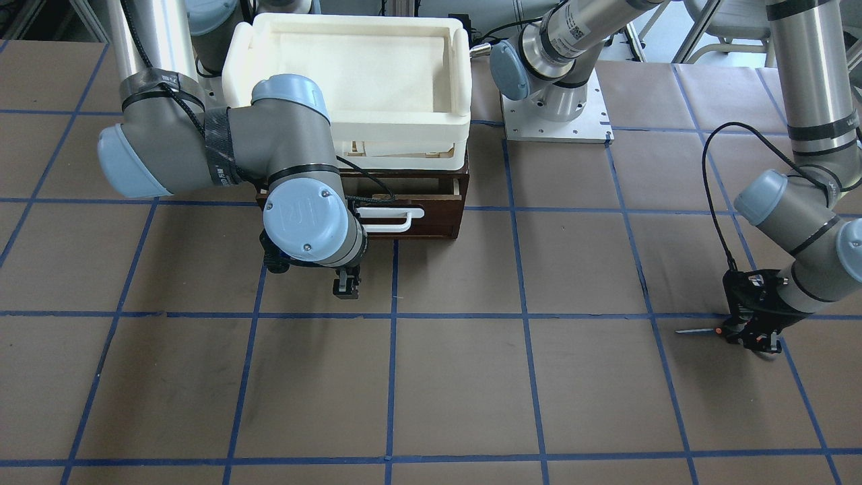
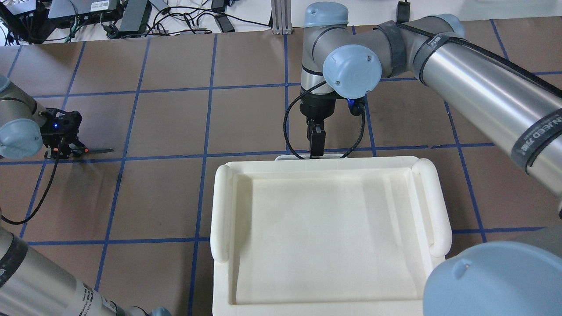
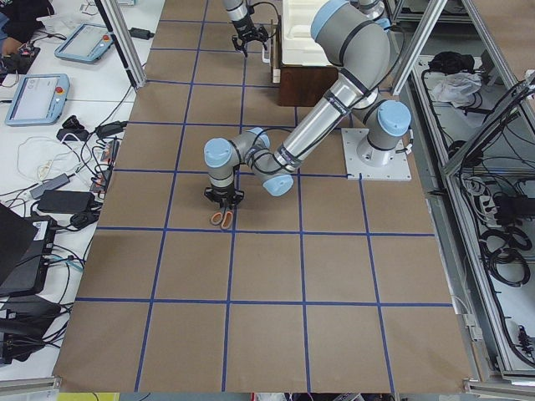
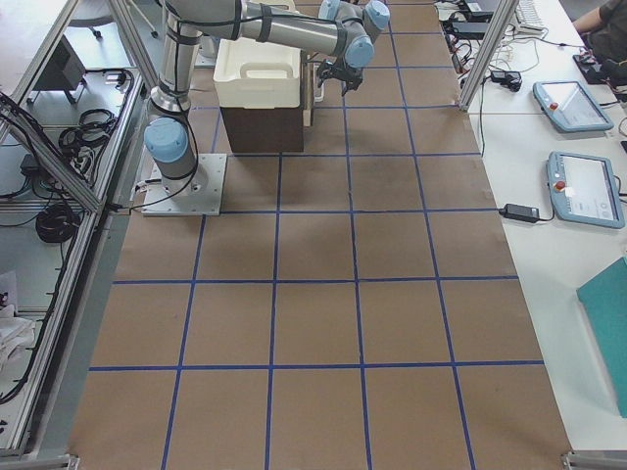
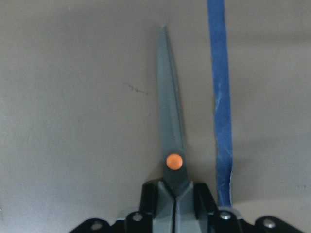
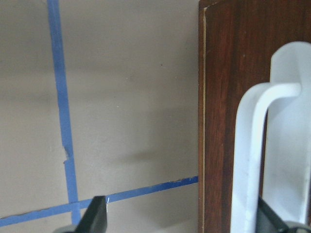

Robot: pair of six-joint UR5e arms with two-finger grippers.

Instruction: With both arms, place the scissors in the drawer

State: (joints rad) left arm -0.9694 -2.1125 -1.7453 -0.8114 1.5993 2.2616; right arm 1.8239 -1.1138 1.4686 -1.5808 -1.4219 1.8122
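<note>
The scissors (image 1: 697, 331) lie blades shut on the brown table at the robot's far left, also in the overhead view (image 2: 99, 151). My left gripper (image 1: 754, 335) is shut on the scissors (image 5: 171, 121) just behind the orange pivot; the orange handle loops (image 3: 221, 218) stick out behind it. The dark brown drawer (image 1: 434, 202) is partly open under the cream foam tray (image 1: 350, 74). My right gripper (image 1: 345, 286) is open in front of the drawer's white bar handle (image 1: 387, 219). In the right wrist view the handle (image 6: 250, 160) runs just inside the right finger (image 6: 269, 221).
A white base plate (image 1: 592, 124) carrying an arm base stands beside the drawer. A black cable (image 1: 710, 195) loops off the left wrist. Blue tape lines (image 1: 525, 316) grid the brown table. The foam tray (image 2: 329, 228) fills the near middle of the overhead view.
</note>
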